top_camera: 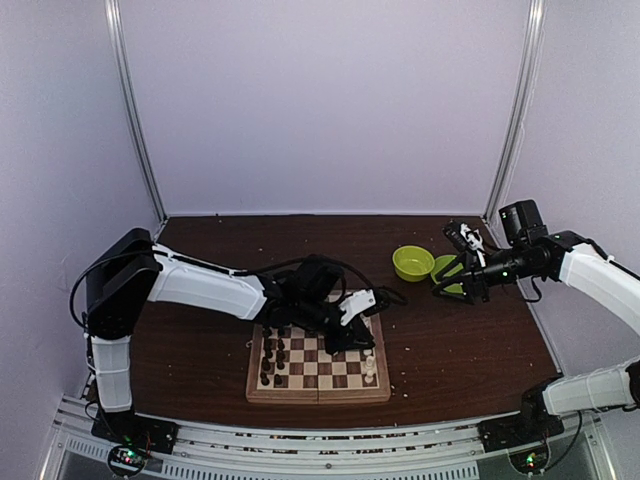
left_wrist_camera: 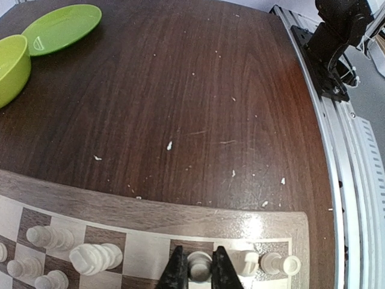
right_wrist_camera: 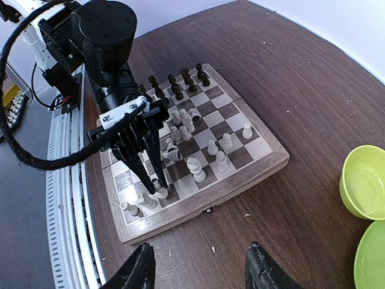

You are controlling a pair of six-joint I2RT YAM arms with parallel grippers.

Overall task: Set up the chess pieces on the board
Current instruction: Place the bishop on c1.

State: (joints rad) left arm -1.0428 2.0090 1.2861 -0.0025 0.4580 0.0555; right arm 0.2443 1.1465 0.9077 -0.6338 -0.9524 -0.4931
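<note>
The board lies at the table's near middle. Dark chess pieces crowd its left side and white chess pieces its right half. My left gripper points down over the board's right edge row, shut on a small white piece. That piece sits low on a dark square beside two other white pieces near the corner. My right gripper hangs open and empty above the bare table right of the board, looking at the left gripper.
A green bowl and a green plate sit at the back right, just under the right arm. White crumbs dot the dark wood table. Several white pieces lie on their sides mid-board.
</note>
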